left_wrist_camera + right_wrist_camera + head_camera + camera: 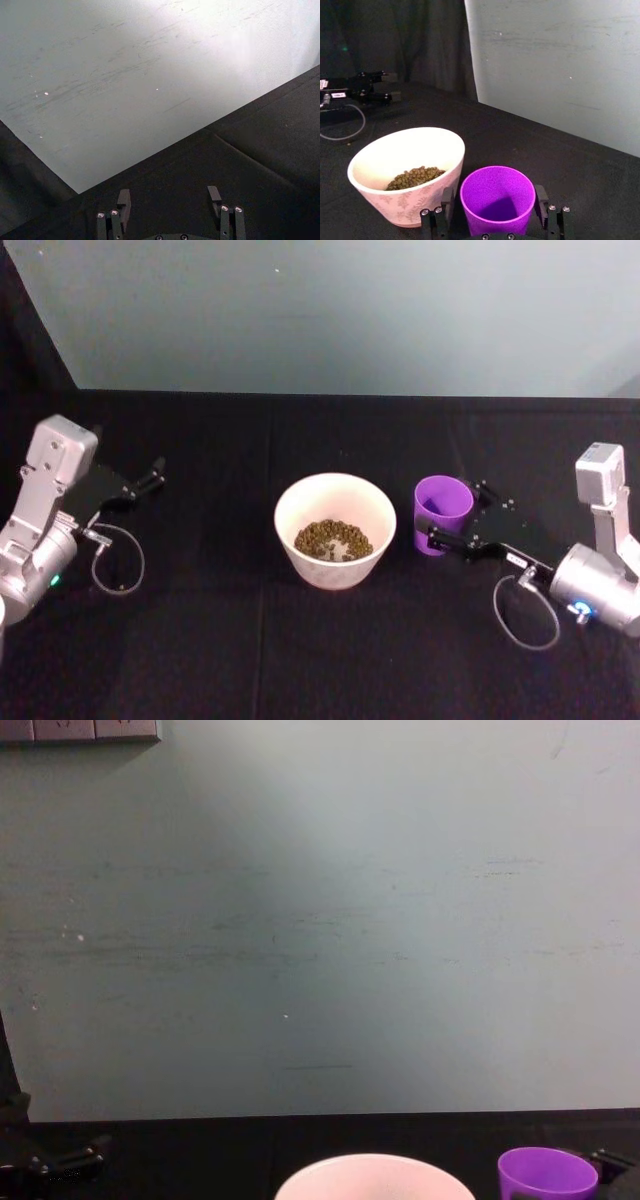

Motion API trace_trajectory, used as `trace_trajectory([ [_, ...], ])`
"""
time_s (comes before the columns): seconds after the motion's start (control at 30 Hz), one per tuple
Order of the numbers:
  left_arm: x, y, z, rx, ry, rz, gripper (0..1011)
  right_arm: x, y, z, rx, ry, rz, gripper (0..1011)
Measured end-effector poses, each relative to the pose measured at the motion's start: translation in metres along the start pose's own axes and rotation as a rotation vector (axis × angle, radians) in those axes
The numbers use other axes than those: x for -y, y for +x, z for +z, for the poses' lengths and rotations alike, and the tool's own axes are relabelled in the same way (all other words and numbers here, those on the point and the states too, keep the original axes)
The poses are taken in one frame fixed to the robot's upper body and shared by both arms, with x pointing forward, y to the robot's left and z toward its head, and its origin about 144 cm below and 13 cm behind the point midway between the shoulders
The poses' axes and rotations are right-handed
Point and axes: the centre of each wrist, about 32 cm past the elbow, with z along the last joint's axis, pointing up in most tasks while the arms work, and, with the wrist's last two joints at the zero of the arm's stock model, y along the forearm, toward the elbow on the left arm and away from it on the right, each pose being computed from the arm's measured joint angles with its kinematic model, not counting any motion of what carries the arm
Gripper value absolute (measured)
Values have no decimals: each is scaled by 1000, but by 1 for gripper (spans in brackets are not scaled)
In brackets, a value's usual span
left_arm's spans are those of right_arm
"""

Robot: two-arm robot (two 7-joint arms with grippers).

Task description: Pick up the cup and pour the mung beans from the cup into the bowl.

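The purple cup (443, 512) is standing upright right of centre in the head view, just beside the bowl (335, 530), which is holding mung beans (333, 539). The right gripper (447, 530) is bracketing the cup, fingers on either side; whether they are pressing it I cannot tell. The left gripper (155, 472) is resting spread and empty at left. No writing is readable. Bare black table (300, 660) is lying open along the lower frame.

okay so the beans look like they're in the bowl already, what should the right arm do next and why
Probably back the right claw off. The cup stands upright and looks empty between its fingers, and the mung beans lie in the bowl. The left claw sits idle, far left.
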Motion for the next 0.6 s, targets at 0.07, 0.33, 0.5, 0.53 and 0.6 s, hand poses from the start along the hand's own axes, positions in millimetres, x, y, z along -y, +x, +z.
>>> trace_trajectory([
  [0.07, 0, 0, 0, 0, 0, 0, 1000, 4, -8, 14, 71, 68, -17, 1003],
  [0.33, 0, 0, 0, 0, 0, 0, 1000, 13, -12, 37, 136, 171, -100, 1003],
  [0.5, 0, 0, 0, 0, 0, 0, 1000, 23, -21, 56, 136, 230, -207, 1002],
  [0.53, 0, 0, 0, 0, 0, 0, 1000, 24, -23, 58, 135, 233, -225, 1003],
  [0.6, 0, 0, 0, 0, 0, 0, 1000, 26, -27, 60, 132, 235, -263, 1003],
])
